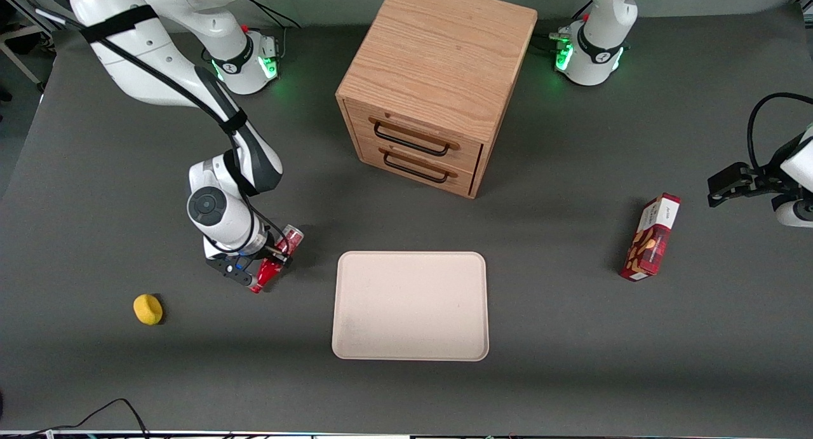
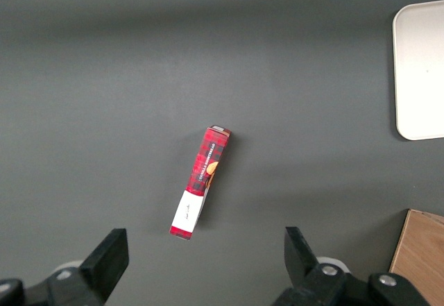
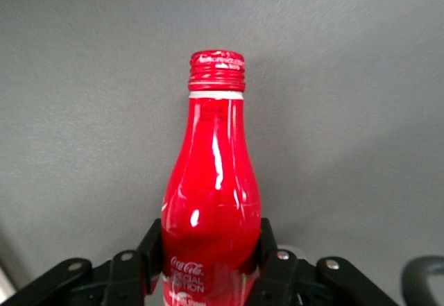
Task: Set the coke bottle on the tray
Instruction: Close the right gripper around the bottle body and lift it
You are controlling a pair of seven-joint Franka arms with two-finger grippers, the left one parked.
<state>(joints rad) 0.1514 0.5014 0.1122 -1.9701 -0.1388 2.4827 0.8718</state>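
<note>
while the front view shows the gripper low over the bench with the coke bottle slanted in it, beside the tray, the grasp looks made; next comes lifting and carrying it over the tray. right wrist view: fingers clamped on the coke bottle's body.

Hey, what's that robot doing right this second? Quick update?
Claw shut on coke bottle, tilted, beside the tray. Bottle not on tray yet. Nothing between them; lemon and snack box well aside.
</note>
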